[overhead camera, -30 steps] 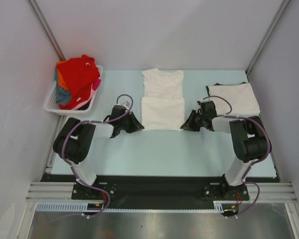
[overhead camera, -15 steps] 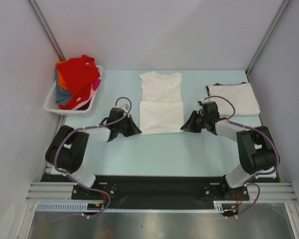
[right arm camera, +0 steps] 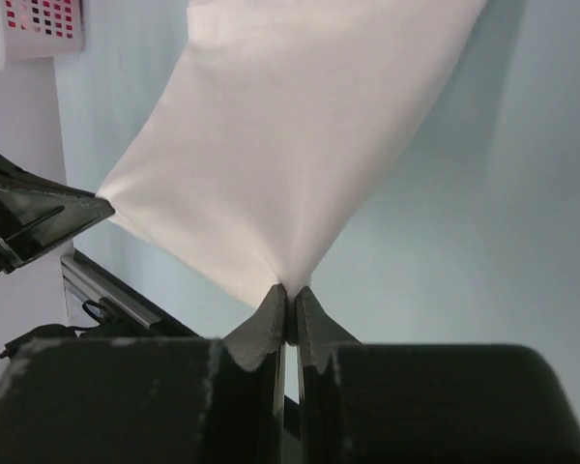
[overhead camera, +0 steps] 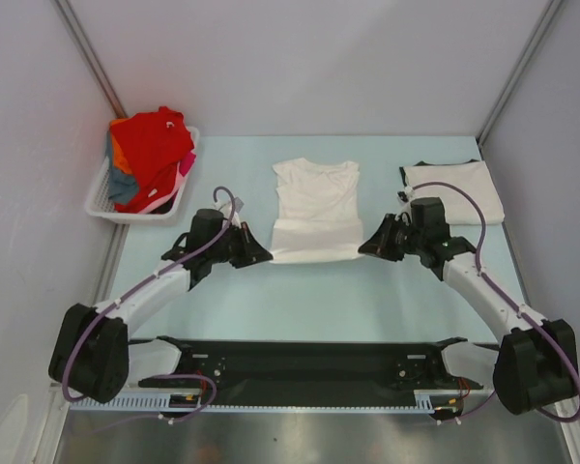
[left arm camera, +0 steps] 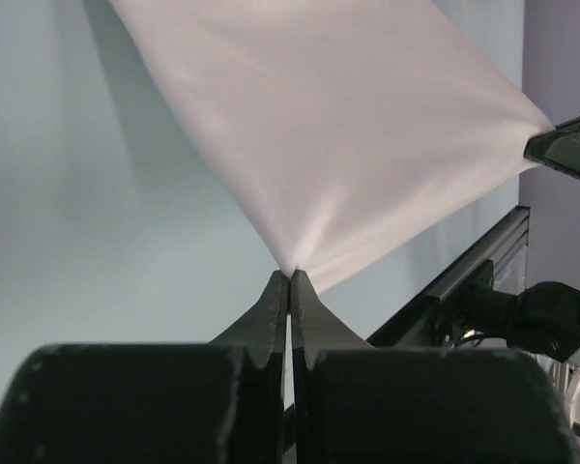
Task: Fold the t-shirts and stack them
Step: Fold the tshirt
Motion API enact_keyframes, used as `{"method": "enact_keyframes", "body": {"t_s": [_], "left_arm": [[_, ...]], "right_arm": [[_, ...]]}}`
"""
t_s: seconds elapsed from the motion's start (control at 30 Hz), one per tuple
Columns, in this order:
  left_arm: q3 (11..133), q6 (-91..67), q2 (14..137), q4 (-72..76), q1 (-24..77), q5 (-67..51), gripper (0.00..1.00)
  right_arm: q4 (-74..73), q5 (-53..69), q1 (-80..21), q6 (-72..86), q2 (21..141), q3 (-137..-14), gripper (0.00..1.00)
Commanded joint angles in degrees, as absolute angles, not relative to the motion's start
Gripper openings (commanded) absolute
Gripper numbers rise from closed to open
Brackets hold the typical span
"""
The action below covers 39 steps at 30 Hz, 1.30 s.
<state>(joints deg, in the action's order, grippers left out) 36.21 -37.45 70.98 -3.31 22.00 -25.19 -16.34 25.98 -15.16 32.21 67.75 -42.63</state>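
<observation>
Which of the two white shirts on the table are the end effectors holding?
The centre white tee: left end effector and right end effector pinch its near corners. The folded white tee at far right lies untouched.

T-shirts: plain off-white tee (overhead camera: 315, 208), mid-bench (overhead camera: 300, 300), collar far, near edge raised and stretched taut between its two corners; folded white tee (overhead camera: 454, 188), flat, far right; red tee (overhead camera: 155, 140), orange tee (overhead camera: 121, 147), blue-grey tee (overhead camera: 123, 184) and pink tee (overhead camera: 186, 164), heaped in basket (overhead camera: 101, 203), far left.
</observation>
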Motion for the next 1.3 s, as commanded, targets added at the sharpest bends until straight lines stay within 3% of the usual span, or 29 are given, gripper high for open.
{"method": "enact_keyframes", "body": {"t_s": [0.0, 0.17, 0.47, 1.27], "left_arm": [[39.2, -36.7, 66.0, -8.3, 21.6, -27.9, 0.00], [44.1, -37.4, 65.9, -10.5, 20.4, -29.5, 0.00], [57.5, -38.3, 76.9, -10.6, 16.6, -31.6, 0.00], [95.6, -41.8, 112.7, -14.7, 11.3, -29.4, 0.00]], "right_arm": [[-22.8, 25.2, -15.1, 30.4, 64.3, -47.4, 0.00], [-24.1, 24.7, -14.0, 30.3, 65.4, -51.4, 0.00], [-22.4, 27.0, -10.0, 31.1, 77.3, -65.2, 0.00], [-24.8, 31.3, -4.0, 32.9, 122.3, -109.0, 0.00]]}}
